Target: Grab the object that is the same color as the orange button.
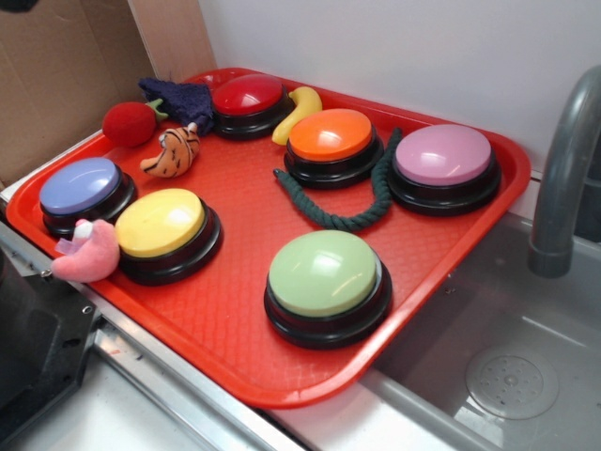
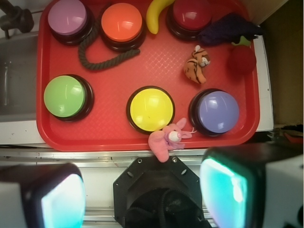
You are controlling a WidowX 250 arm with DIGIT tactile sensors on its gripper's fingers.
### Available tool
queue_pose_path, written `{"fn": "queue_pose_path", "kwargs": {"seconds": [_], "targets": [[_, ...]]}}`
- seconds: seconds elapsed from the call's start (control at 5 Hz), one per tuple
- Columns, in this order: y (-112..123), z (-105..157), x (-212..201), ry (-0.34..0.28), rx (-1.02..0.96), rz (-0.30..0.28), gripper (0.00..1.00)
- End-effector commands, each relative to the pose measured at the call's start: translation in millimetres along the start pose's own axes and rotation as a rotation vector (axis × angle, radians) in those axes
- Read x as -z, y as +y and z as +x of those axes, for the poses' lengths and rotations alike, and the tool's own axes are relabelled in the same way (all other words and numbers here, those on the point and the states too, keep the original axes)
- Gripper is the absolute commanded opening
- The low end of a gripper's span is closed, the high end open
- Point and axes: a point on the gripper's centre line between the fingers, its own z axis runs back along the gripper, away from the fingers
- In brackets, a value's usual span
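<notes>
The small orange striped plush toy lies on the red tray between the red and blue buttons; in the wrist view the toy is at the upper right. The orange button stands at the tray's back, also in the wrist view. My gripper is not in the exterior view. In the wrist view its two fingers stand wide apart at the bottom edge, over the robot base and well short of the tray, holding nothing.
On the tray are red, purple, green, yellow and blue buttons, a banana, a red plush ball, a dark rope and a pink plush on the front rim. A grey faucet and sink stand right.
</notes>
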Motion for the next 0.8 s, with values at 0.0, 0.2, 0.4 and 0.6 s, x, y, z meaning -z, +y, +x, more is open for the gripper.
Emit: {"fn": "queue_pose_path", "kwargs": {"seconds": [0.0, 0.2, 0.4, 0.6], "targets": [[0.0, 0.0, 0.0, 0.000, 0.000, 0.000, 1.00], [11.1, 23.1, 24.4, 0.028, -0.240, 0.113, 1.00], [26.8, 38.2, 47.2, 0.035, -0.484, 0.204, 1.00], [56.8, 54.8, 77.1, -0.053, -0.726, 0.297, 1.00]]}}
